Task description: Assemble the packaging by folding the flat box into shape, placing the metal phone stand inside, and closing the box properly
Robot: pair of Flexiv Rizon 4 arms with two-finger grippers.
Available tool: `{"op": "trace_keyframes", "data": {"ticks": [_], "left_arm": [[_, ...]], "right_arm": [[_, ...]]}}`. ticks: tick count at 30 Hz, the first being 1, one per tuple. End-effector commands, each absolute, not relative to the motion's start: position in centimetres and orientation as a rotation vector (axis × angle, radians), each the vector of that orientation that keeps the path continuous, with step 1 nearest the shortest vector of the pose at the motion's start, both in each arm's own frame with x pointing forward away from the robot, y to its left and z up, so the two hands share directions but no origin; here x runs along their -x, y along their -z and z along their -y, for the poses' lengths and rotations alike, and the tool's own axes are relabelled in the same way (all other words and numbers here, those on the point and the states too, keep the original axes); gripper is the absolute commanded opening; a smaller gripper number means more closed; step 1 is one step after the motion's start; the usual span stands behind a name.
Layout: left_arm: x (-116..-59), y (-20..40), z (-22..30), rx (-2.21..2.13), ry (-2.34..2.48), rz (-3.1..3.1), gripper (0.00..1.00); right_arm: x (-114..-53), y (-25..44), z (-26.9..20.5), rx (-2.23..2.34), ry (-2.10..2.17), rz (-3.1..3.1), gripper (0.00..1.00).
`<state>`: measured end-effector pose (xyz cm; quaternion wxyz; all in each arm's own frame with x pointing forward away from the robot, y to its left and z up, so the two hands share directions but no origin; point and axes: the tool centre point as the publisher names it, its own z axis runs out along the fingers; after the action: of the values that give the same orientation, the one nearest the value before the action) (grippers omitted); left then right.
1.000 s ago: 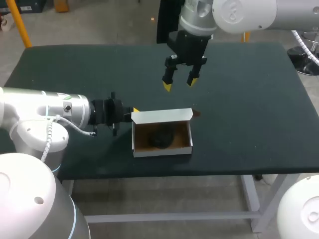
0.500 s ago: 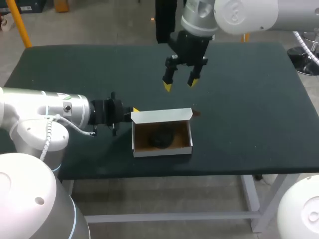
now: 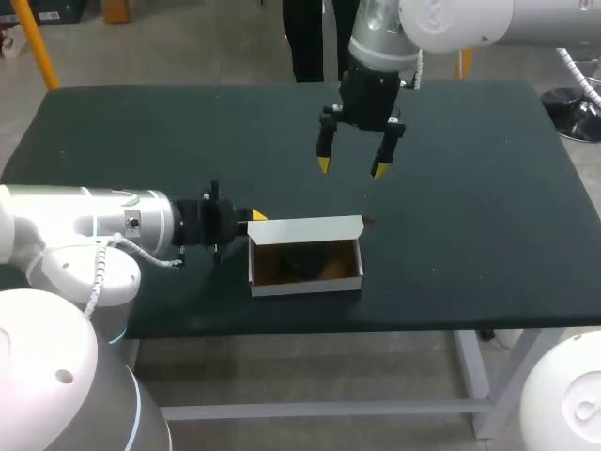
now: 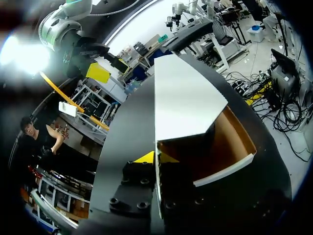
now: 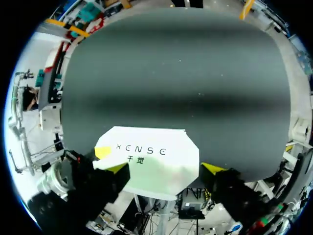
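Near the table's (image 3: 141, 141) front edge in the head view, you see the white box (image 3: 305, 277) lying open, its lid flap (image 3: 305, 225) upright at the back and the dark phone stand (image 3: 302, 266) inside. Your left gripper (image 3: 254, 218) meets its left end. Your right gripper (image 3: 352, 167) hangs behind it, fingers wide apart. Left wrist view: your yellow tips pinch the box's back from both sides. Right wrist view: the lid flap shows between your spread fingers, clear of both.

Box (image 3: 305, 226) matt white card, brown inside; table (image 3: 141, 141) dark matt cloth
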<state>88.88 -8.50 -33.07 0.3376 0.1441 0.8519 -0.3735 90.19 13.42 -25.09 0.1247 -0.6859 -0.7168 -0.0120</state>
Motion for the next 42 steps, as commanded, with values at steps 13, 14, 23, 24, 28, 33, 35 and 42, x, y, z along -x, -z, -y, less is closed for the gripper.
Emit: {"op": "trace_keyframes", "data": {"ticks": [13,14,23,24,28,33,35,42], "left_arm": [[-88.3,34.2,8.5,-0.374,0.956,-2.175,0.0],[-88.3,34.3,8.5,-0.376,0.955,-2.175,0.0],[-88.1,34.5,8.6,-0.396,0.942,-2.163,0.0],[-88.1,34.5,8.6,-0.397,0.941,-2.163,0.0],[-88.0,34.6,8.5,-0.407,0.942,-2.149,0.0],[-87.8,34.7,8.5,-0.412,0.932,-2.134,0.0],[-87.7,34.7,8.5,-0.41,0.925,-2.131,0.0],[-87.5,34.7,8.6,-0.406,0.901,-2.116,0.0]], "right_arm": [[-89.2,26.4,-12.3,1.991,0.046,1.926,1.0],[-89.2,26.4,-12.3,1.991,0.046,1.926,1.0],[-89.1,26.9,-12.3,1.919,-0.015,1.888,1.0],[-89.0,27.1,-12.2,1.918,-0.025,1.877,1.0],[-88.7,27.7,-12.1,1.9,-0.071,1.84,1.0],[-88.2,28.2,-12.0,1.893,-0.125,1.817,0.97],[-88.0,28.3,-11.9,1.881,-0.142,1.81,0.9],[-87.0,29.4,-12.1,1.829,-0.194,1.793,0.65]]}}
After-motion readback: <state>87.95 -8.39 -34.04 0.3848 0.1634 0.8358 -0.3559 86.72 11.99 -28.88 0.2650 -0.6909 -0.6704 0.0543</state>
